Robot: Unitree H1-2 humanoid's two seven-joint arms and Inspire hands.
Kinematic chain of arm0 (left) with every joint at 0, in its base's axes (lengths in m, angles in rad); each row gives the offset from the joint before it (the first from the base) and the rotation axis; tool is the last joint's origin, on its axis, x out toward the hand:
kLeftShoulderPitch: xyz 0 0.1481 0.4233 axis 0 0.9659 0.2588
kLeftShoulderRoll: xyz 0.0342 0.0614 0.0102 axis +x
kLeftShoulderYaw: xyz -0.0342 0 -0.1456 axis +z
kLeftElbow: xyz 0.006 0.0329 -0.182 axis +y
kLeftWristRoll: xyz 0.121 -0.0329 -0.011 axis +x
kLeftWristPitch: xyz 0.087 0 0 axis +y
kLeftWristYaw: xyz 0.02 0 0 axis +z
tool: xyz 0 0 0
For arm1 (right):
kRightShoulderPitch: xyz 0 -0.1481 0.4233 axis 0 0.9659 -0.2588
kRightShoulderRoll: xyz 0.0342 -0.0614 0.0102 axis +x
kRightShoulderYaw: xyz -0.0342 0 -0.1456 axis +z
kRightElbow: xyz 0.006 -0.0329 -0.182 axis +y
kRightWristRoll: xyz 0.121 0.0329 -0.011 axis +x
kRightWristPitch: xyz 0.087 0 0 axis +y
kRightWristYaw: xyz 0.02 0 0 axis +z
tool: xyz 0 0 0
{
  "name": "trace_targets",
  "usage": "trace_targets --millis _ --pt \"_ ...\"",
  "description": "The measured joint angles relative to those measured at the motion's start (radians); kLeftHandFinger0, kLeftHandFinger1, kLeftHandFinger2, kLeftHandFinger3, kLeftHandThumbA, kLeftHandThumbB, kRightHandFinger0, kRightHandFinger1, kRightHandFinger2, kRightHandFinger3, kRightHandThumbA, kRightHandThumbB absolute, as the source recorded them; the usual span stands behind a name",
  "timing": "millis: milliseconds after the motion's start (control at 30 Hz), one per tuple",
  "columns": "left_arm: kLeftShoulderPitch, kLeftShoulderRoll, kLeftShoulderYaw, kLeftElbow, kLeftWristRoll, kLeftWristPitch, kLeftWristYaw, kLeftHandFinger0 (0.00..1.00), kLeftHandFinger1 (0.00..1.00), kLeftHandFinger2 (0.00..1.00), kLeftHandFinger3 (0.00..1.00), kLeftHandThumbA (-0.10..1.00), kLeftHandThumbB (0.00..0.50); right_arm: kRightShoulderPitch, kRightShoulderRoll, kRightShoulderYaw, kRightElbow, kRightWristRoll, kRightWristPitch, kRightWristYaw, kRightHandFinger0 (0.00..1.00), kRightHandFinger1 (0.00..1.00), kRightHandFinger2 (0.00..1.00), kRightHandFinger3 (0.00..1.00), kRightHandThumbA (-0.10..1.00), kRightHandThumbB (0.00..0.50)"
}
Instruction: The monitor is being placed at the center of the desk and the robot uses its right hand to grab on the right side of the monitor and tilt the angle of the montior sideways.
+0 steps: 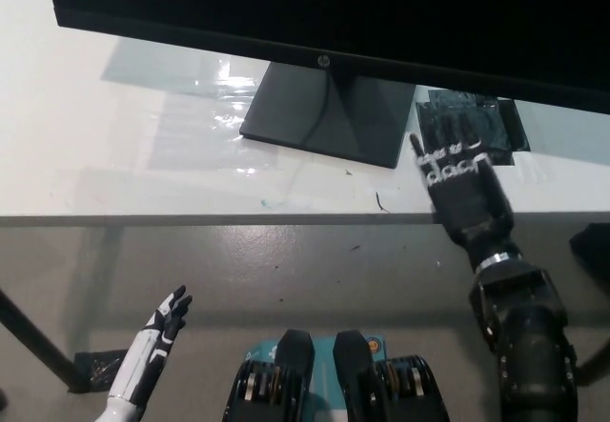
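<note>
Here the black right hand (462, 184) reaches over the front edge of the desk (114, 155), fingers spread and stretched forward, holding nothing. Its fingertips lie over a dark, crinkled patch (472, 127) that looks like tape or plastic film stuck flat on the desk top; whether they actually touch it is hard to say from this steep angle. The hand's back is matte black with pale markings across the knuckles, and its thick, ribbed forearm comes up from the lower right.

Just above and beyond the fingers hangs the lower edge of the monitor (334, 12), a wide, flat, dark screen with a thin bezel and a small round logo at its middle. The hand is below its right part and not gripping it. The monitor stands on a dark, flat, wedge-shaped base (324, 112) near the desk's middle, just left of the patch.

The desk top is smooth, glossy white with faint scuffs. The white left hand (157, 341) rests low at the lower left, fingers loosely extended, empty.
</note>
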Motion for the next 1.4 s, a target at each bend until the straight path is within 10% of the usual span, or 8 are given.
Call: trace_targets --millis 1400 --pt "0.015 0.001 -0.009 -0.01 -0.005 -0.004 -0.001 1.0 1.0 1.0 1.0 1.0 0.274 -0.316 -0.082 -0.175 0.374 -0.109 -0.049 0.134 1.0 1.0 1.0 1.0 1.0 0.325"
